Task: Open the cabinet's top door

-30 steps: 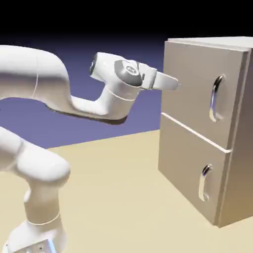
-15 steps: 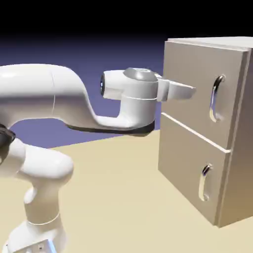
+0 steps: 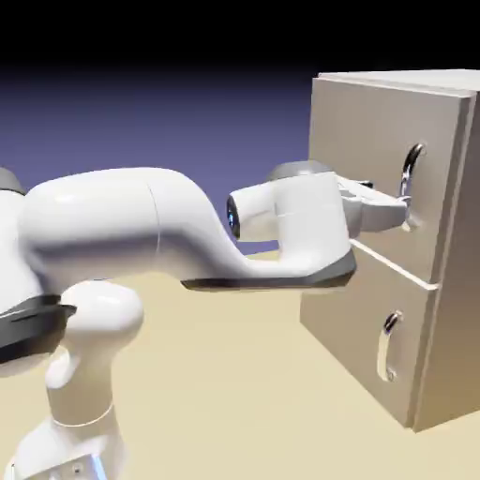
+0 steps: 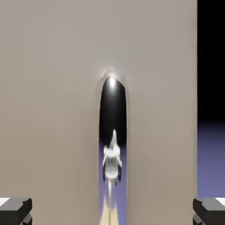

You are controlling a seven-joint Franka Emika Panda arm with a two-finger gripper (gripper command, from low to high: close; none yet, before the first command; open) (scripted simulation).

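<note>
- The top door (image 3: 375, 164), the taller flat beige-grey panel of the boxy beige-grey cabinet (image 3: 450, 281), was shut and sat flush above the shorter lower door (image 3: 361, 319).
- Its curved silver loop handle (image 4: 112, 132) stood up and down, with its long line running from 12 o'clock to 6 o'clock in the hand view.
- The white arm's two-finger gripper (image 3: 398, 208) pointed level at the door, and its tips were just beside the low end of the handle in the exterior view.
- The small grey fingertips (image 4: 15, 211) were spread wide apart and held nothing.
- In the hand view the handle lay straight ahead at 12 o'clock, in the middle between the two tips.
- I think the fingers had to go a bit more forward, so one tip passed on each side of the handle, and then squeeze.
- I could not tell if a tip touched the handle yet.
</note>
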